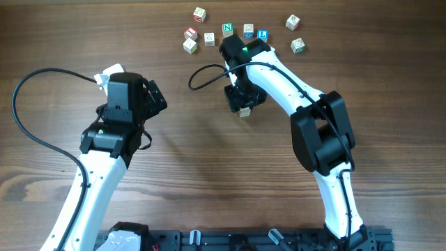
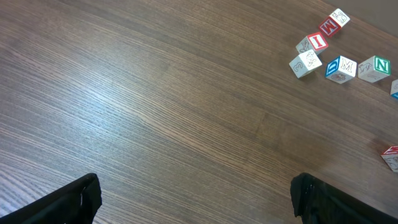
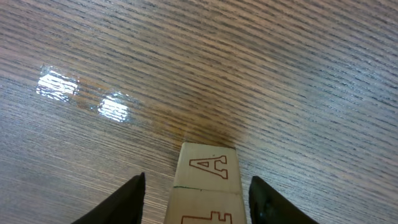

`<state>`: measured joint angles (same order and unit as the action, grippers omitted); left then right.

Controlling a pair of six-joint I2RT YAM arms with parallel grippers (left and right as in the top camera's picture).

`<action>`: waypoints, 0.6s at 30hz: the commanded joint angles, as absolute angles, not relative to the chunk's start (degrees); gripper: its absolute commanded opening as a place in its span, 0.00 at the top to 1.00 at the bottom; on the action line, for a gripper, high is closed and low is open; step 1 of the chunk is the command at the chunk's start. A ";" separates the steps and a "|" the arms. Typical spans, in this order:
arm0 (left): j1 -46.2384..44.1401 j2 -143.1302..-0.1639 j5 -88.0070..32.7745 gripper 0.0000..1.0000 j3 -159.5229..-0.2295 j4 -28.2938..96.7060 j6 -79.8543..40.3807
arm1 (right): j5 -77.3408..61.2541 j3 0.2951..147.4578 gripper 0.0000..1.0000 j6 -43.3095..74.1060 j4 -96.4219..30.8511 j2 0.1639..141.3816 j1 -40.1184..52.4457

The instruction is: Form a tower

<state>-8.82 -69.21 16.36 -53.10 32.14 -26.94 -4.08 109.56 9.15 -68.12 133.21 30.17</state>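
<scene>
Downward, right end effector (image 3: 198, 186) straddles tower (image 3: 205, 168) (parted, not touching); left end effector (image 2: 196, 193) gapes.

A on the tower (image 3: 205, 180); green N on cube (image 2: 377, 67)

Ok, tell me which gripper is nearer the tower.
Right. The right gripper straddles the tower, a finger on each side; the left gripper hangs open over bare table, far to its left.

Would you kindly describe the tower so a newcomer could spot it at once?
Find the right gripper over the wooden table. The tower stands between its fingers, apart from the loose cubes; only it is stacked, with an outlined A showing.
</scene>
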 commanded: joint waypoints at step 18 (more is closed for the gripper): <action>-8.40 -68.79 16.05 0.00 -53.36 32.01 -27.68 | -4.95 109.97 0.65 10.59 -68.42 134.28 30.04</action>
<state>-8.82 -69.21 16.36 -53.10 32.14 -26.94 -4.08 109.56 10.22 -68.29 133.21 30.17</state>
